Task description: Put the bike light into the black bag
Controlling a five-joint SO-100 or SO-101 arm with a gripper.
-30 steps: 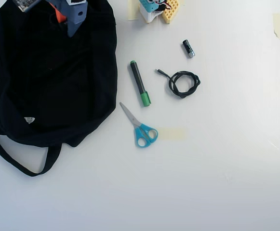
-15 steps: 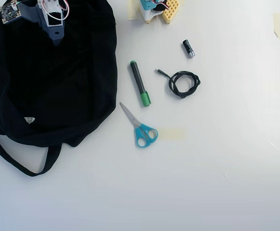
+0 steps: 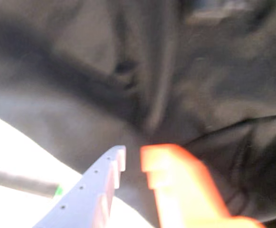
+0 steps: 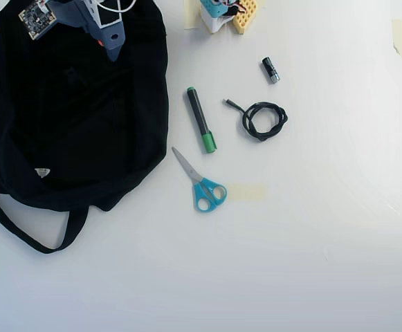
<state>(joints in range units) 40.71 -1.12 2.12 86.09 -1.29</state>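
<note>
Bag (image 4: 62, 131) black, soft, creased; tool (image 3: 133, 159) above it, seemingly narrow and empty.

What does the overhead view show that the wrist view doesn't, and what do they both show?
Only the overhead view shows the scissors, coiled cable, battery and the bag's strap and white tag. Only the wrist view shows the gripper close up: grey and orange fingers slightly apart, nothing visible between them, over dark folds. Both show the black bag, the marker's green end and the white table. The bike light appears in neither.
</note>
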